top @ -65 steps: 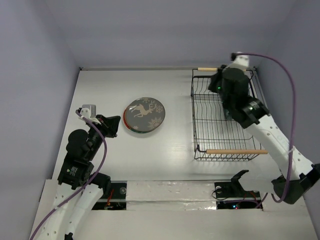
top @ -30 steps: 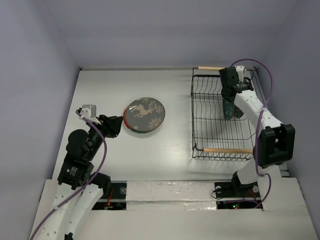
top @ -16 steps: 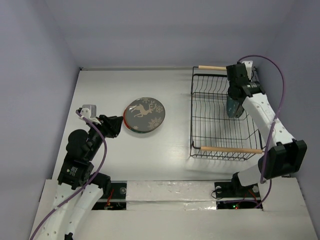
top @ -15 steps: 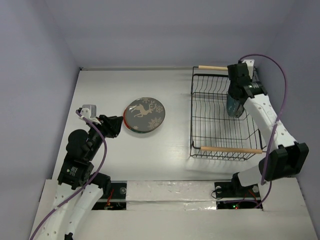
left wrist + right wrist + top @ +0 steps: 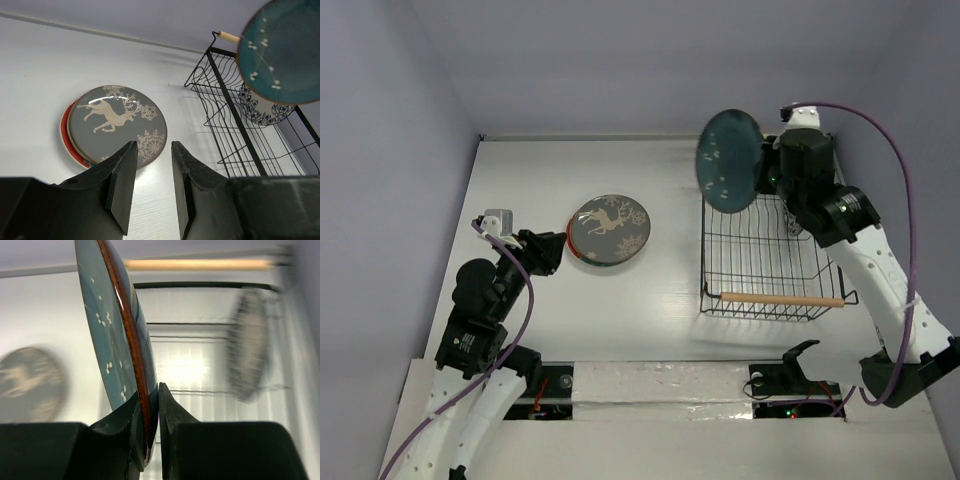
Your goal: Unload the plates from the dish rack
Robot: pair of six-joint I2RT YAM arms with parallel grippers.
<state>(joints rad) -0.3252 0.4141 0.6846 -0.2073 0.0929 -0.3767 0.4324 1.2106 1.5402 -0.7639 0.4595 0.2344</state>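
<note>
My right gripper [image 5: 767, 172] is shut on the rim of the dark teal plate [image 5: 727, 161] and holds it upright in the air over the far left corner of the black wire dish rack [image 5: 770, 262]. The wrist view shows the plate [image 5: 112, 335] edge-on between the fingers. A white plate with a blue floral rim [image 5: 262, 111] stands in the rack; it is blurred in the right wrist view [image 5: 248, 345]. The grey-brown deer plate [image 5: 609, 228] lies on a stack with a red plate [image 5: 66, 134] under it. My left gripper [image 5: 546, 252] is open and empty just left of the stack.
The rack has wooden rod handles at the near side [image 5: 782, 299] and the far side [image 5: 230, 36]. Walls close in the table at the back and on both sides. The arm bases sit at the near edge.
My right gripper has lifted the dark teal plate up out of the rack and swung it left over the rack's far left corner. The left arm has not moved.
</note>
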